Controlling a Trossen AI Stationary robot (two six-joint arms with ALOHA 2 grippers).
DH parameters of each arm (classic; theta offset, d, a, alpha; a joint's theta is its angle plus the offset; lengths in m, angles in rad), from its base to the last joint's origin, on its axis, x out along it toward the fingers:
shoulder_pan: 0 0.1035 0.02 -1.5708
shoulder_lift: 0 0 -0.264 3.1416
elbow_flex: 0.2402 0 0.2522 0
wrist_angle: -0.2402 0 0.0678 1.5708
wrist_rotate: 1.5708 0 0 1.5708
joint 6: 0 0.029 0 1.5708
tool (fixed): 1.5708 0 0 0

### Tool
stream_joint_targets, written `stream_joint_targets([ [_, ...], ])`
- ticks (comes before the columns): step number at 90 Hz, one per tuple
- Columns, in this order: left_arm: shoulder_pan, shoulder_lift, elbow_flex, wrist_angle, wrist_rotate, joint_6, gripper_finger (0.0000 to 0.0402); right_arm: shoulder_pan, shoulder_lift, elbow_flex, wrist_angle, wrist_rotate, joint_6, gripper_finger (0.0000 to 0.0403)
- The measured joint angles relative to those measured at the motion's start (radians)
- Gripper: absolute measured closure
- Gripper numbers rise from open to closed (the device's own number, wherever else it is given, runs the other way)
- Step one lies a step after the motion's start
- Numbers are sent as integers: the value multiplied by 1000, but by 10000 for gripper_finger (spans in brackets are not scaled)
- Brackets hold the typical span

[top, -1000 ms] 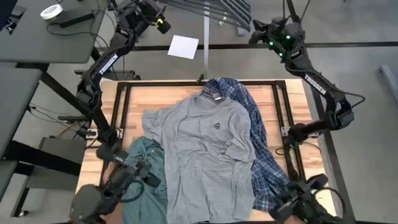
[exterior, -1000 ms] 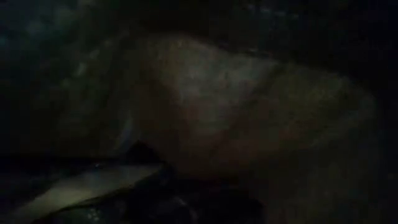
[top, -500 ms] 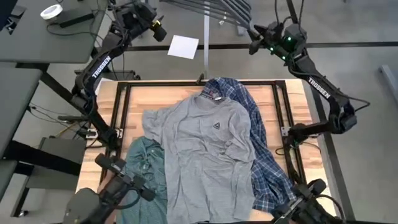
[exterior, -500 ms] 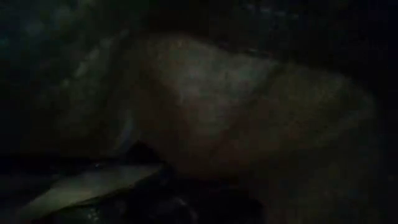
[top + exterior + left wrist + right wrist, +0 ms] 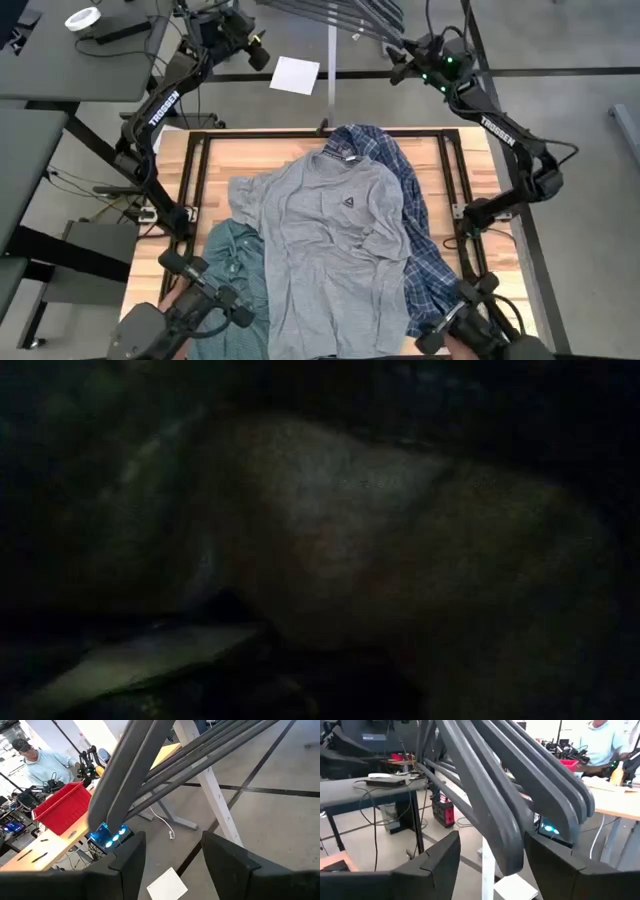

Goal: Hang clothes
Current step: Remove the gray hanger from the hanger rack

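Both arms reach for the hanger rack

Left pincer (image 5: 172, 865) and right pincer (image 5: 492, 870) are spread apart, empty, at the grey hangers (image 5: 520, 785) beyond the worktop (image 5: 290, 155). Grey tee (image 5: 335, 250) lies over plaid shirt (image 5: 415, 230) and green shirt (image 5: 235, 275). Best to close squarely on one hanger arm only.

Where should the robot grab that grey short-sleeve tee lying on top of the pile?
Probably at the neckline of the grey short-sleeve tee, coming straight down from above. It lies flat and spread on top of the blue-white plaid shirt, with its collar toward the far edge, nearest both raised grippers.
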Motion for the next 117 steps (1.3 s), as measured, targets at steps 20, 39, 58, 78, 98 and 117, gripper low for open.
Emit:
stream_joint_targets([
  [20,-5,0,0,0,1,-4,225,17,0,0,63,-34,1,252],
  [39,-5,0,0,0,1,-16,225,13,4,0,36,-46,-17,341],
  [58,-11,0,0,1,1,-17,225,8,2,16,34,-45,-49,373],
  [78,-34,-3,0,0,-1,27,225,9,-3,106,-35,-38,-41,373],
  [98,-56,-41,0,-2,-9,63,225,42,-60,165,-194,-24,-79,373],
  [117,-57,-97,0,-38,-11,64,225,95,-153,166,-266,-21,-87,373],
])
